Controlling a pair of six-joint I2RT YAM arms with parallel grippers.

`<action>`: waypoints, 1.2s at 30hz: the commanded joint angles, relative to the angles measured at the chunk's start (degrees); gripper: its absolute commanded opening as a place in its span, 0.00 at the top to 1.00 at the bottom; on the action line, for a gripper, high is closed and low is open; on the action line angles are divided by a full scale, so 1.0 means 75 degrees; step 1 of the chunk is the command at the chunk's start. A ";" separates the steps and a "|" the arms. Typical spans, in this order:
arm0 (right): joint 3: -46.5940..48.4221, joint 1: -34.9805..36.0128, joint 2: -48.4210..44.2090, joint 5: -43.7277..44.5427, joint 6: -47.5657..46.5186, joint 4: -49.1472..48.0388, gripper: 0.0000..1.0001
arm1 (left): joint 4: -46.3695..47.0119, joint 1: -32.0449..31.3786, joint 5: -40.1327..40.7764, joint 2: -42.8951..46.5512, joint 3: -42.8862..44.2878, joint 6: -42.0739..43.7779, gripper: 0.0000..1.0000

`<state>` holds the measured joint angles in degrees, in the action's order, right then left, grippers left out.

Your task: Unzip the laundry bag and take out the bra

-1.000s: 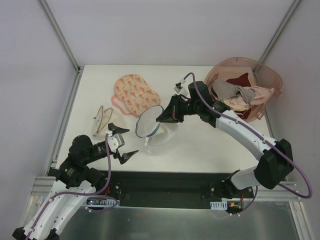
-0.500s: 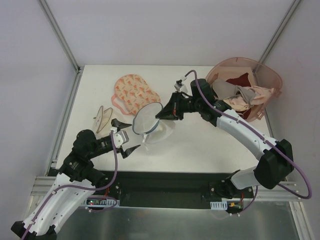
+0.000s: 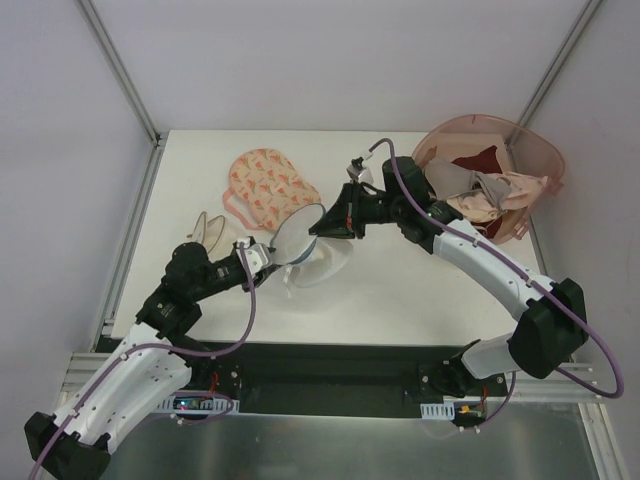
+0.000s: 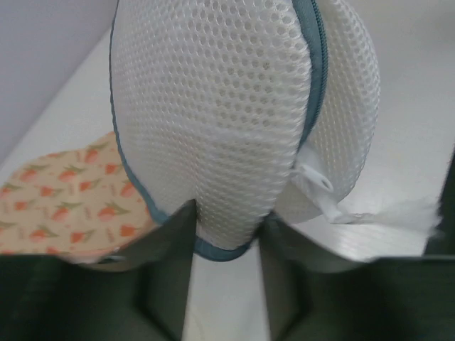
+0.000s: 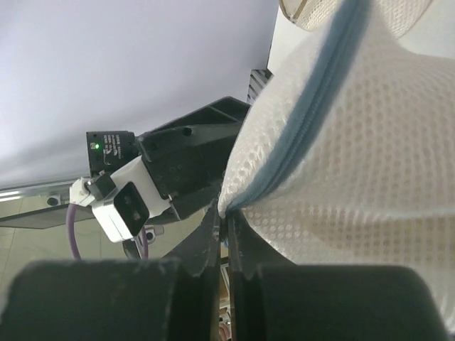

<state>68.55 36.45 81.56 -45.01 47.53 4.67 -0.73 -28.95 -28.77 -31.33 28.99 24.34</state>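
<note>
The laundry bag (image 3: 318,262), white mesh with a grey-blue zipper rim, hangs above mid-table from my right gripper. My right gripper (image 3: 320,226) is shut on the top of that raised rim, and the right wrist view shows its closed fingertips pinching the blue zipper edge (image 5: 298,142). My left gripper (image 3: 270,256) is closing on the bag's lower left edge. In the left wrist view a fold of the mesh (image 4: 213,106) is between the fingers (image 4: 178,234). A pale yellow bra (image 3: 205,228) lies on the table left of the bag, partly behind my left arm.
A flat pink pouch with orange prints (image 3: 270,185) lies behind the bag and shows at the left (image 4: 57,213) in the left wrist view. A large pink plastic tub (image 3: 530,160) holding beige, grey and maroon garments (image 3: 480,195) stands at the far right corner.
My left gripper moved a short way across to the bag and began closing on its edge. The right gripper raised the bag's rim slightly.
</note>
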 commanded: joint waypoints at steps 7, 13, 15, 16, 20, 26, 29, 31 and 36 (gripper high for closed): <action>0.0093 -0.0172 -0.0596 0.0187 -0.1141 0.0826 0.92 | 0.0402 -0.0089 -0.0218 -0.0253 0.0423 -0.0513 1.00; 0.0282 0.0296 -0.2279 0.4743 -0.2821 0.3677 0.15 | -0.1142 -0.0089 0.0789 -0.0427 0.1418 -0.2762 1.00; 0.0025 0.0693 -0.2961 0.6581 -0.2880 0.3772 0.14 | -0.1820 -0.0089 0.0894 -0.0837 0.1782 -0.3477 1.00; -0.0243 0.0869 -0.3231 0.7145 -0.2903 0.3749 0.12 | -0.1987 -0.0089 0.1023 -0.0966 0.1841 -0.3735 1.00; -0.0633 0.2178 -0.3867 0.8693 -0.3125 0.3597 0.21 | -0.2281 -0.0089 0.1281 -0.1505 0.1982 -0.5338 1.00; 0.0734 0.4814 -0.2241 1.1316 -0.3594 0.4872 0.31 | -0.2947 -0.0101 0.2126 -0.1658 0.2040 -0.6186 1.00; 0.1345 0.5522 -0.1326 1.1662 -0.3922 0.5015 0.42 | -0.3288 -0.0113 0.2080 -0.1752 0.2146 -0.6221 1.00; 0.1546 0.5768 -0.0788 1.1615 -0.4249 0.4723 0.51 | -0.3371 -0.0113 0.2009 -0.1752 0.2134 -0.6280 1.00; 0.2225 0.5840 -0.0129 1.1171 -0.4801 0.4196 0.51 | -0.3605 -0.0113 0.1985 -0.1647 0.2111 -0.6362 1.00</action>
<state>78.96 80.14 79.79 36.47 16.69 38.61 -26.46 -29.30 -14.35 -44.56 42.50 -20.75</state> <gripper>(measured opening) 0.479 0.031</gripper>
